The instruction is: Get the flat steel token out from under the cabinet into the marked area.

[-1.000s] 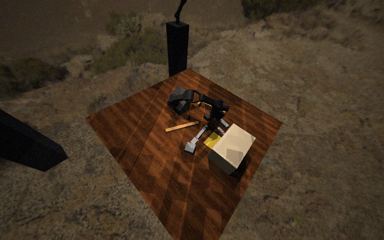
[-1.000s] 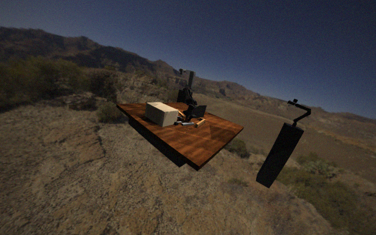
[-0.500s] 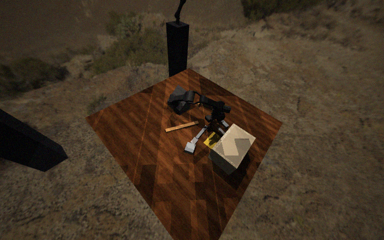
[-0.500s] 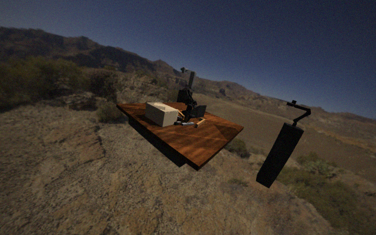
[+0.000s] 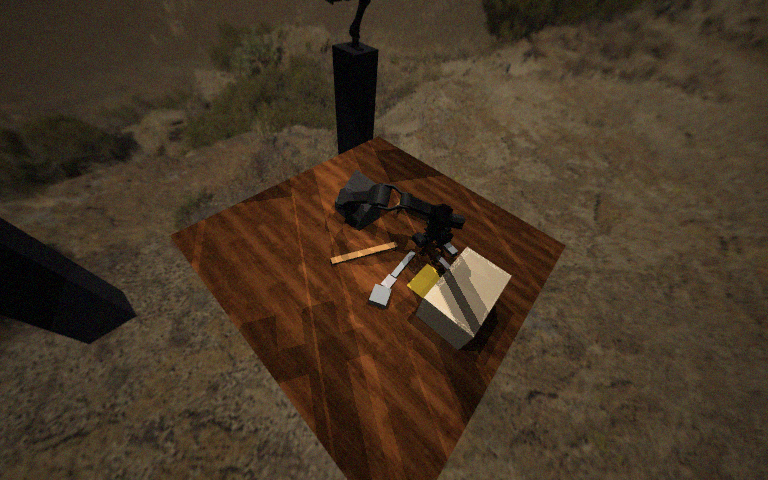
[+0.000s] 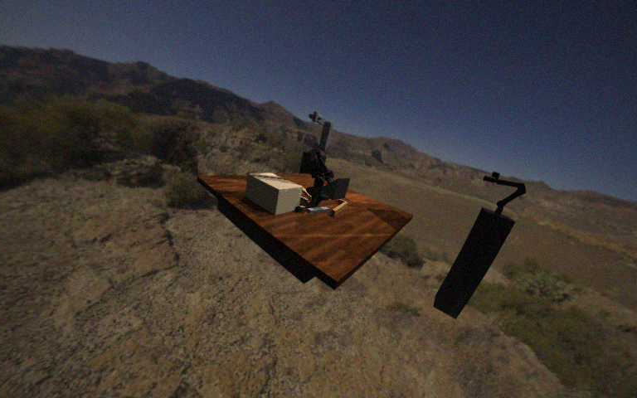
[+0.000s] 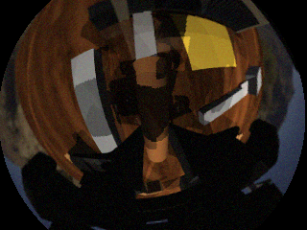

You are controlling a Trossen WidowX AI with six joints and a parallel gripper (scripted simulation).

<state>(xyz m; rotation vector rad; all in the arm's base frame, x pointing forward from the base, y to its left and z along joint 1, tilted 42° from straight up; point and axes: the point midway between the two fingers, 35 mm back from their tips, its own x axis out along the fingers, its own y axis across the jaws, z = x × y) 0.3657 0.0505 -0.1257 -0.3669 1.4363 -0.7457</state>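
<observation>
My gripper (image 5: 434, 254) (image 6: 315, 199) (image 7: 153, 126) hangs low over the table just in front of the cabinet (image 5: 465, 295) (image 6: 272, 193). It is shut on a thin brown wooden rod (image 7: 155, 148) that points steeply down. The yellow marked area (image 5: 422, 280) (image 7: 207, 45) lies on the table against the cabinet's front, just beside the gripper. The steel token is not in view in any frame. The cabinet is a pale box on the wooden table (image 5: 293, 309) (image 6: 332, 241).
A grey tool with a block head (image 5: 381, 293) (image 6: 318, 209) (image 7: 86, 90) lies left of the yellow area. A loose flat wooden stick (image 5: 364, 252) (image 6: 338, 206) lies further left. A small grey bar (image 5: 450, 248) (image 7: 226, 102) lies right of the gripper. The arm's base (image 5: 357, 205) stands behind.
</observation>
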